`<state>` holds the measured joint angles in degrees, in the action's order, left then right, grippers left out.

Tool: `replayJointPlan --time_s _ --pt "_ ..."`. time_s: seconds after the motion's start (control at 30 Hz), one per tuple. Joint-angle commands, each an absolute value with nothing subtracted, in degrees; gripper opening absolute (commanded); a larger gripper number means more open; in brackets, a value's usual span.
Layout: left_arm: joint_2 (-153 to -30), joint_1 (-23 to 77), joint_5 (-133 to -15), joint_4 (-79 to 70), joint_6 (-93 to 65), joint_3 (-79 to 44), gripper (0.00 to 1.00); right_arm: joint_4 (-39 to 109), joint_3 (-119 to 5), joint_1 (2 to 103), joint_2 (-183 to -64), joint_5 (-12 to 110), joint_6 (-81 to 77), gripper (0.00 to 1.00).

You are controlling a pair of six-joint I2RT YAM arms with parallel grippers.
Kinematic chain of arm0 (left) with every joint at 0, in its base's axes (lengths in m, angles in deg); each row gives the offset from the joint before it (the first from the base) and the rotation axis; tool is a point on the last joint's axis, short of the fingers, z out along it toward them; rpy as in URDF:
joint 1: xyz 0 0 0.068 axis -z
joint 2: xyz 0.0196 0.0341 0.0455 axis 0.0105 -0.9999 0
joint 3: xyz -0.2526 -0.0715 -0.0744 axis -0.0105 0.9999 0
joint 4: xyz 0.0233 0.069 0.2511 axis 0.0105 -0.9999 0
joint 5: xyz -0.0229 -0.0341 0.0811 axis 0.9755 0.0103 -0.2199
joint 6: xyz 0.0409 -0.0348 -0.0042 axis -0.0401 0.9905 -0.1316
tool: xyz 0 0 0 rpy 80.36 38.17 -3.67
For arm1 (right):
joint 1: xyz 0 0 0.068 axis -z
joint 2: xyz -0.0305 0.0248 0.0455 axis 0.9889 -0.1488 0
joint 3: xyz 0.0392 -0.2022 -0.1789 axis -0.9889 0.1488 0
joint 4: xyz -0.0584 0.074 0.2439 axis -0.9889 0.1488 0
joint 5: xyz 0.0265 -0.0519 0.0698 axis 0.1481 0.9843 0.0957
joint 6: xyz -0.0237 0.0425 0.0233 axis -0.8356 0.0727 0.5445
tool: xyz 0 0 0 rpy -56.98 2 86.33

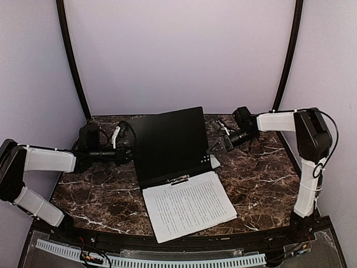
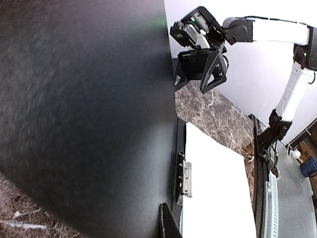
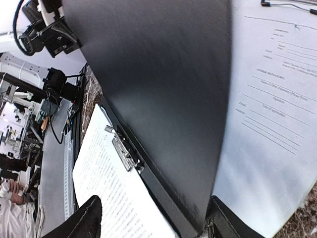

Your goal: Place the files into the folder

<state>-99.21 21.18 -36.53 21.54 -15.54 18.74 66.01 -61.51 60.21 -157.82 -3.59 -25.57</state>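
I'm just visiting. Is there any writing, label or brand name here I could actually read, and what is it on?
Nothing here reads clearly.
Front sheet: dense black print, too small.
Second sheet, beside the raised folder cover: form headings and lines, too blurred.
White label on the folder's corner: too small.
Folder cover: plain black, no text.

One folder (image 1: 167, 142) is standing open. Two printed sheets are showing: a dense-text sheet (image 1: 189, 205) and a form sheet (image 3: 277, 99). One metal clip (image 1: 179, 180) is showing. Two grippers are appearing: left gripper (image 1: 129, 151) and right gripper (image 1: 218, 146).
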Motion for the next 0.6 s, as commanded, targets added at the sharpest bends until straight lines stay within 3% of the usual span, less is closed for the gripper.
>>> replayJointPlan --time_s 0.0,0.17,0.33,0.57 --pt "-88.45 20.34 -45.91 23.92 -11.07 22.44 0.01 61.9 -59.12 61.47 -152.88 0.25 -18.06 0.7" --pt "-78.64 20.38 -55.04 16.34 -9.31 23.72 0.01 60.98 -58.37 61.88 -150.83 4.73 -13.43 0.73" --pt "-70.72 22.48 -71.59 6.48 -13.25 23.78 0.01 60.79 -57.88 63.07 -149.23 10.38 -9.7 0.74" --pt "-65.53 35.11 -95.55 -6.95 -18.02 22.29 0.01 59.07 -57.17 64.5 -148.6 11.62 -7.16 0.74"
